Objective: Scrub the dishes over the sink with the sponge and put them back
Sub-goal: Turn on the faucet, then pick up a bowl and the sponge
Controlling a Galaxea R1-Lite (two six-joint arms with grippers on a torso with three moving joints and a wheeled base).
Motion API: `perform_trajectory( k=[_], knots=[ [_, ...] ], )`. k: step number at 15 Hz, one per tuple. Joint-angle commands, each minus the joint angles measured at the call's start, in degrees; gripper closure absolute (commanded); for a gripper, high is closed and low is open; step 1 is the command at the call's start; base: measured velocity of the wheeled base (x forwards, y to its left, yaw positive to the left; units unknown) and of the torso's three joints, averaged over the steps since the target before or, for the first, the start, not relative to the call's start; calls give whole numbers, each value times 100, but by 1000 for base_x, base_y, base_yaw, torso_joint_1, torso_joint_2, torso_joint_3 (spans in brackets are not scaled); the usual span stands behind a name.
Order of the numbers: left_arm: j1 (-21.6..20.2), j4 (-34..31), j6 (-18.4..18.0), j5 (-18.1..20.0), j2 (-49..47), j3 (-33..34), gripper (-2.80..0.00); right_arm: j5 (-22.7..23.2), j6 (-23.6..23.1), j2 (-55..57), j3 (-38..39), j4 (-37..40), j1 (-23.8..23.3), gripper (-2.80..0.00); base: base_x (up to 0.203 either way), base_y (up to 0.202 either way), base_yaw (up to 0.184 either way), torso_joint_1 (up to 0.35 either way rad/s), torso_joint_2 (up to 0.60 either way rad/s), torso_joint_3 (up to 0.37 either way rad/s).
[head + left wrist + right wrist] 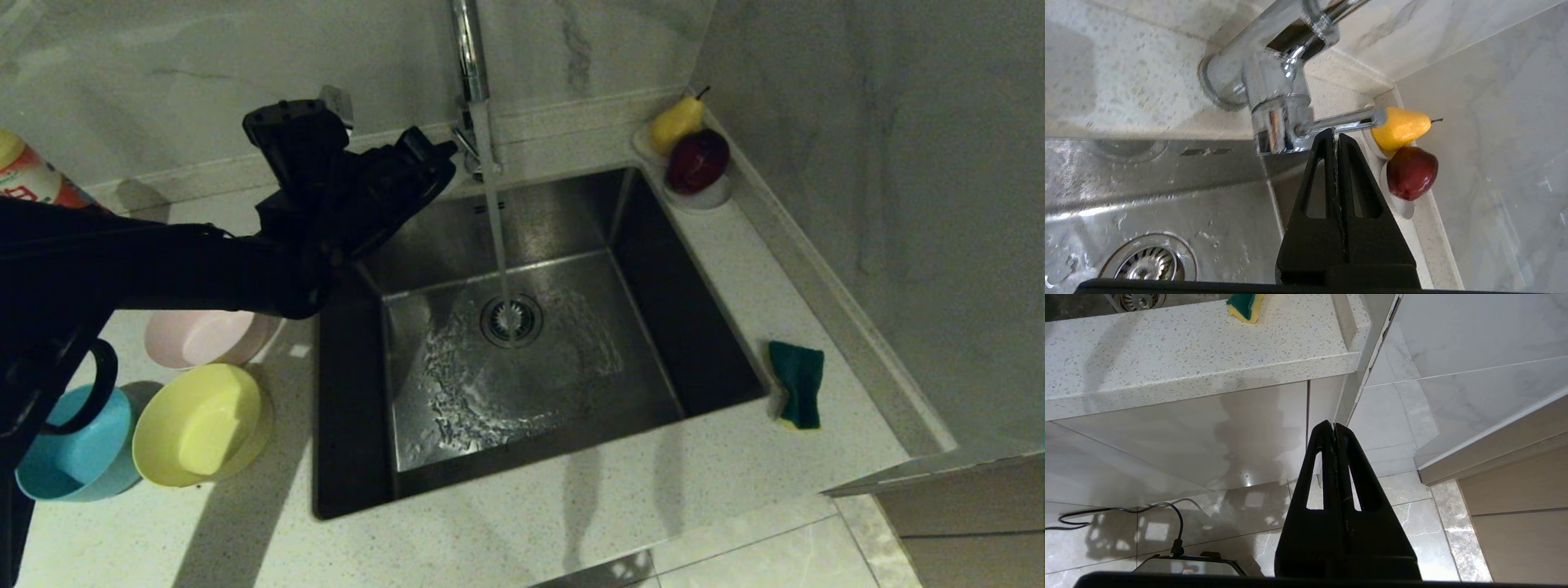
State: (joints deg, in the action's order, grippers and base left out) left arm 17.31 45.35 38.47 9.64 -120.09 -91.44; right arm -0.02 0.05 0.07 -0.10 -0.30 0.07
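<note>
Three small round plastic bowls wait on the bench at the left edge of the large square stainless steel sink (653,269): the pale pink bowl (204,339) furthest back, the yellow bowl (204,425) in front of it, the light blue bowl (77,457) nearest the bench's front left corner. The small rectangular sponge, green scouring face up (798,384), lies on the right edge of the bench beside the sink, well apart from every bowl.

The left gripper (1336,136), fingers pressed together and holding nothing, hangs at the sink's back left corner, just beside the side lever (1339,122) of the tall chrome tap (469,57); whether it touches the lever I cannot tell. Water is running onto the round drain strainer (511,320). The right gripper (1333,426), fingers also closed and empty, is parked just out past the bench's front edge.

The risks, as I judge them: a closed tip this close to the lever could knock it and change the flow, or splash the bench. Swinging the dark forearm back over the bowls could clip the pink one. The small white saucer of fruit (702,196) at the back right corner sits clear.
</note>
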Motion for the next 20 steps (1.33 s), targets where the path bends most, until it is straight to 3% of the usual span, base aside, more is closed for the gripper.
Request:
perform_trajectory(
  k=[1, 9, 12, 15, 18, 20],
  knots=[
    [0, 168, 20, 3, 29, 170, 0, 2, 2, 1, 1, -5, 1, 0, 0, 0, 0, 0, 0, 0],
    [-172, 19, -14, -10, 762, 174, 0, 2, -3, 1, 1, 4, 1, 0, 0, 0, 0, 0, 0, 0],
    [-243, -132, -127, -52, 1505, 559, 0, 2, -4, 1, 1, -5, 1, 0, 0, 0, 0, 0, 0, 0],
    [-246, -389, -1054, -466, 2419, 1380, 0, 2, 3, 1, 1, 4, 1, 0, 0, 0, 0, 0, 0, 0],
    [-246, -540, -2341, -1357, 3577, 2407, 0, 2, 4, 1, 1, -5, 1, 0, 0, 0, 0, 0, 0, 0],
    [-246, -603, -2831, -1856, 4455, 3055, 0, 2, -1, 1, -7, 3, 1, 0, 0, 0, 0, 0, 0, 0]
  ],
)
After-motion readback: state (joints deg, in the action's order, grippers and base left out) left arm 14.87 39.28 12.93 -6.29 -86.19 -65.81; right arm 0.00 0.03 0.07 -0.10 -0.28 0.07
